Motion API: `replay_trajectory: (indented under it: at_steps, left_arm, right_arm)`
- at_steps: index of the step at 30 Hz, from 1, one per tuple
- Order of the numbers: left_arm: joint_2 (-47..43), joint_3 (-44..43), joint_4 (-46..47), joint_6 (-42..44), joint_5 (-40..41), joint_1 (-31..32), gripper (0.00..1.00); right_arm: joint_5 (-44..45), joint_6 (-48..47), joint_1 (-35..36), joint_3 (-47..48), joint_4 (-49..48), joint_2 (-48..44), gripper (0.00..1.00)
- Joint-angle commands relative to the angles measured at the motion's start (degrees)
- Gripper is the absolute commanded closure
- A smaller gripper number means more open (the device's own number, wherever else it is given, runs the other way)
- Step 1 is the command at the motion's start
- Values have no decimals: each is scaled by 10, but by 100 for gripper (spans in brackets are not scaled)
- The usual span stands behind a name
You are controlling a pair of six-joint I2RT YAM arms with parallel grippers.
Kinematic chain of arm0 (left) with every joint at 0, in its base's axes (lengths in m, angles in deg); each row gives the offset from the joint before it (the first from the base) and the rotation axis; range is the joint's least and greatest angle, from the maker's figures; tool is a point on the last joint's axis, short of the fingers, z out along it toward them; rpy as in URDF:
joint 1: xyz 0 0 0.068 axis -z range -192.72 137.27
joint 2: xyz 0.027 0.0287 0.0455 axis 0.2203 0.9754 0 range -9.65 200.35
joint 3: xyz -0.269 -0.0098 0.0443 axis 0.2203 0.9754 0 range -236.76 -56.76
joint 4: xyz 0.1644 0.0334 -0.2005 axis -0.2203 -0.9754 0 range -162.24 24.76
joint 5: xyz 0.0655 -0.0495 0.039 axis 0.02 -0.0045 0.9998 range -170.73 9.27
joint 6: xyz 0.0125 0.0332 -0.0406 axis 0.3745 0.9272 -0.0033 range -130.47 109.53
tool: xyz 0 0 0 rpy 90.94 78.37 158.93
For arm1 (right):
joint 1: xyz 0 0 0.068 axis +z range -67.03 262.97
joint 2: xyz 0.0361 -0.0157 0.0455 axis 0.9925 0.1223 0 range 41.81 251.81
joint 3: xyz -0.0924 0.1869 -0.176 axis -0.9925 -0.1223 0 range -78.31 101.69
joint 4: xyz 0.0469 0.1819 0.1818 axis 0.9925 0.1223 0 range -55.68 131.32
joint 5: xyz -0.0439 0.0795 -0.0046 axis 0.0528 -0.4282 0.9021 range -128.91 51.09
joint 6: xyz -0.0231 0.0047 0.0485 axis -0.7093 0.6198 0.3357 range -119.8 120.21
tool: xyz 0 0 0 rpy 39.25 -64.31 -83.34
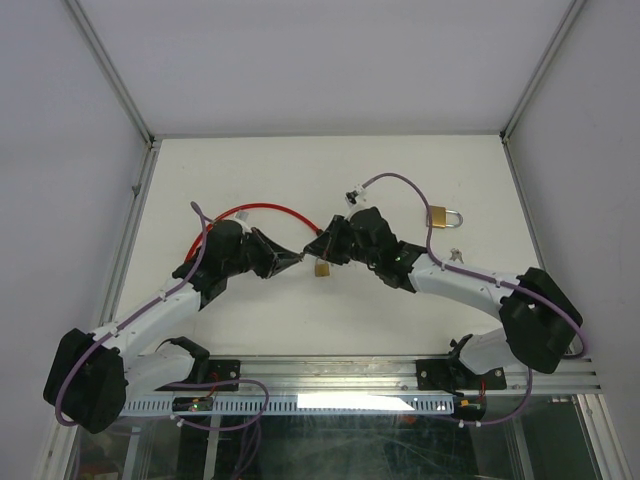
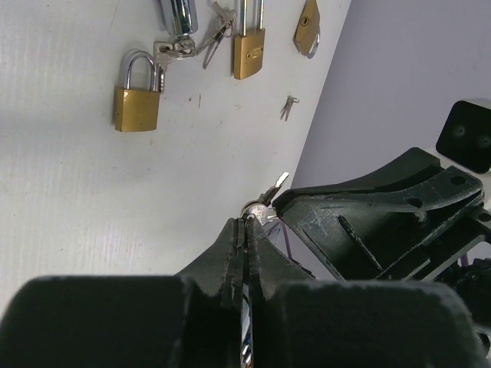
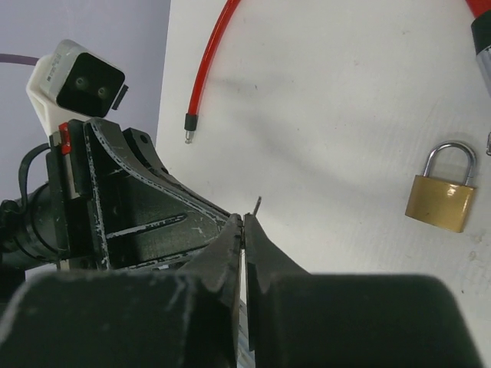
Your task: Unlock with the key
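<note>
The left tool (image 2: 245,224) is pressed tight on the key bunch (image 2: 267,201). The right tool (image 3: 244,221), tip to tip with it, pinches the same bunch, with a metal tip poking out. Just beside them a small brass padlock (image 1: 322,268) lies on the worktop (image 1: 250,320). A second padlock (image 1: 445,215) lies well apart, far right.

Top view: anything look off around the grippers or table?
One thing: left gripper is shut on the key and right gripper is pinched shut tip to tip against it, yet neither holds a lock. The nearest padlock lies loose on the table beside their tips. The red cable also ends unattached.
</note>
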Motion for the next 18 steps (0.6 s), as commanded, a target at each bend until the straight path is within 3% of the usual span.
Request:
replay_trajectory:
  at_steps: [1,3,8,14,18]
  left_arm:
    - [-15,-1,36,-11,13,6,100]
    - [-17,0,36,-10,14,6,92]
    - [-32,-10,4,22,37,6,60]
    - [-63,-35,-26,118,77,6,47]
    - [-74,-51,-9,244,90,8,45]
  right_arm:
    - [17,-2,4,-1,-12,-37,100]
    - [18,-12,3,1,0,-42,100]
    - [-2,-68,-17,21,56,-57,100]
    - [-49,-115,-60,61,139,-71,100]
    - [-36,-107,-80,87,189,-83,100]
